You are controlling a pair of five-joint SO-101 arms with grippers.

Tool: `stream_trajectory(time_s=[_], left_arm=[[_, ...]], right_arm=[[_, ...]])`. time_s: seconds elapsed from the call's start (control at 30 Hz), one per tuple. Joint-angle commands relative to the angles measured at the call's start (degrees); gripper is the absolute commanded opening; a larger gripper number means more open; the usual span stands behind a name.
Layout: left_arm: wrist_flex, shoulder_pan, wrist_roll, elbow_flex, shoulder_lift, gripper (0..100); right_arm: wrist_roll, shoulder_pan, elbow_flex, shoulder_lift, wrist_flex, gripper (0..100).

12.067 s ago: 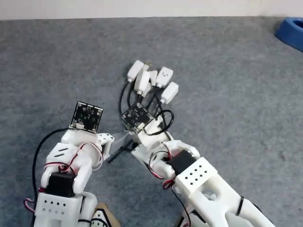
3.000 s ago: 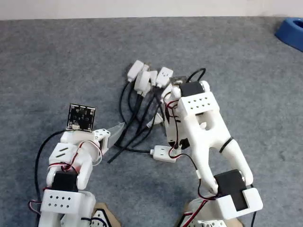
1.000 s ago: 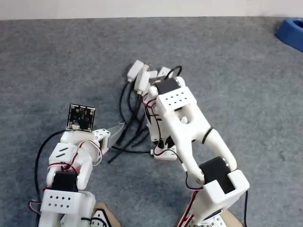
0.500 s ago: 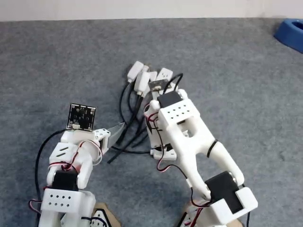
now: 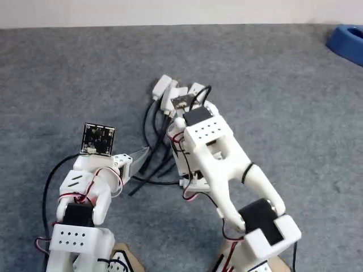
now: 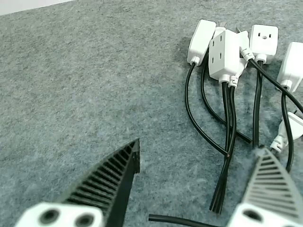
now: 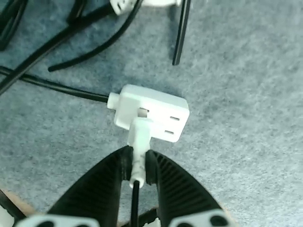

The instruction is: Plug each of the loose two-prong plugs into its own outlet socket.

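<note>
The right tool [image 7: 138, 163] pinches the small white plastic plug [image 7: 140, 135], which looks light and hard, best held by its back, not its bendy black cord [image 7: 135, 201].

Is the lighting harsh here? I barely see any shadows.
Soft and even: in the right wrist view, only a thin shadow hugs the outlet socket; in the left wrist view, the black cords cast barely any; in the high view, no glare on the grey mat.

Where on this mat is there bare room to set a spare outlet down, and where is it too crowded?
Free: the wide grey mat between the outlet cluster and the blue object, and the stretch left of the cluster. Crowded: the centre, where black cords tangle beside the right gripper.
</note>
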Motion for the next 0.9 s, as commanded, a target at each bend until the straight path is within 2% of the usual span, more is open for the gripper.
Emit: stream_trajectory(time_s=[0.0,0.2,0.63,0.87], left_arm=[[-0.97,-0.31,0.44,-0.31,-0.31,36],[-0.97,-0.31,0.44,-0.31,-0.31,36],[-0.97,-0.31,0.44,-0.31,-0.31,36],[-0.97,-0.22,0.44,-0.31,-0.22,36]], right_arm=[[0.97,-0.57,-3.21,6.81,-0.13,0.7],[0.97,-0.66,-9.27,7.43,1.45,0.7],[1.05,-0.84,-9.45,11.12,0.84,0.7],[-0.62,-0.48,-2.59,7.08,-2.95,0.7]])
